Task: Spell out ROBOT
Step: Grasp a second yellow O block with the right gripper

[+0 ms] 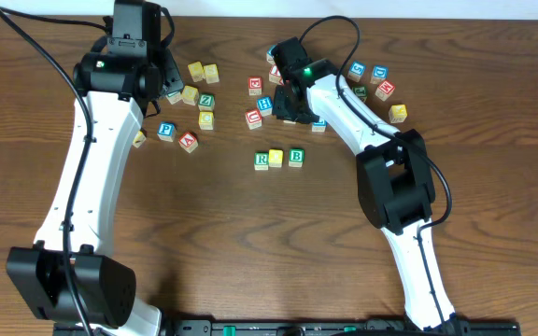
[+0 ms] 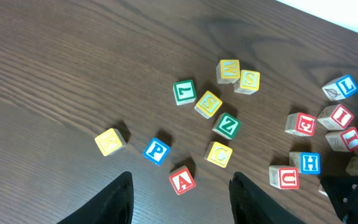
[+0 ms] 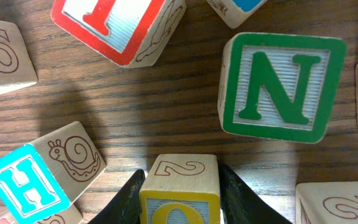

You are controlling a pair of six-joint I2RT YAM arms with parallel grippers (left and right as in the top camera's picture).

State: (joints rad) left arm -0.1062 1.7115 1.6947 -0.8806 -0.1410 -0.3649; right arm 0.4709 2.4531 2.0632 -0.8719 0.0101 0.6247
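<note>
A row of three blocks lies mid-table: green R (image 1: 261,161), a yellow block (image 1: 276,157) and green B (image 1: 295,157). My right gripper (image 1: 292,103) is down among the middle cluster. In the right wrist view its fingers (image 3: 180,180) are closing on a yellow O block (image 3: 179,193) that has a 2 on its side and rests on the wood. My left gripper (image 1: 162,82) hovers over the left cluster, open and empty (image 2: 180,199). The red A block (image 2: 182,181) lies on the table beyond its fingers.
A green N block (image 3: 281,87), a cyan H block (image 3: 27,183) and a red-framed block (image 3: 114,22) crowd the O block. Blue P (image 2: 156,151), green Z (image 2: 227,126), yellow S (image 2: 249,79) and red U (image 2: 286,178) lie scattered. More blocks sit at the far right (image 1: 384,89).
</note>
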